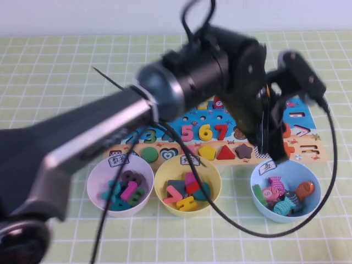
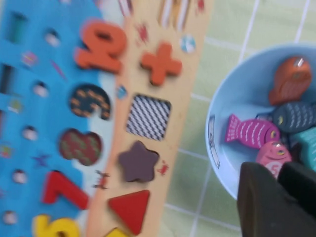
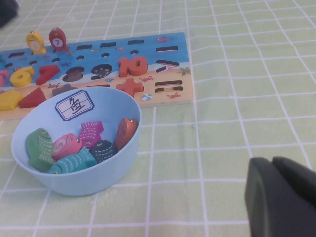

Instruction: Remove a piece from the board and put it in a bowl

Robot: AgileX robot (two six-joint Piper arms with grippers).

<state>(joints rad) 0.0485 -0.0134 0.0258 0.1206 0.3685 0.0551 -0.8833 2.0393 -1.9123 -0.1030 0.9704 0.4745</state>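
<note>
Reaching across from the left in the high view, the left arm ends with the left gripper (image 1: 273,147) hanging above the far rim of the light blue bowl (image 1: 313,204), over the right end of the board (image 1: 308,144). Its fingers appear drawn together with nothing seen between them. The bowl sits at the near right and holds several fish pieces, among them the green piece (image 1: 259,194) against its left wall. A lilac bowl (image 1: 98,175) and a yellow bowl (image 1: 212,171) stand to its left, both filled with coloured pieces. The right gripper does not show here.

Seen from the left wrist, the left gripper (image 2: 276,197) has its dark fingers close together, empty, over the bowl's (image 2: 232,94) rim. Orange, pink, magenta and teal fish lie inside; the green piece is hidden here. Beside the bowl lies the board (image 2: 148,74), with a star, a triangle and an orange plus on its tan strip.

From the right wrist, the right gripper (image 3: 284,197) hovers low over the green chequered mat (image 3: 237,118), well to the right of the bowl (image 3: 108,168), its fingers closed and empty. The green piece (image 3: 39,147) rests inside the bowl against its wall, beside a pink fish. The board (image 3: 163,59) lies just beyond the bowl.
</note>
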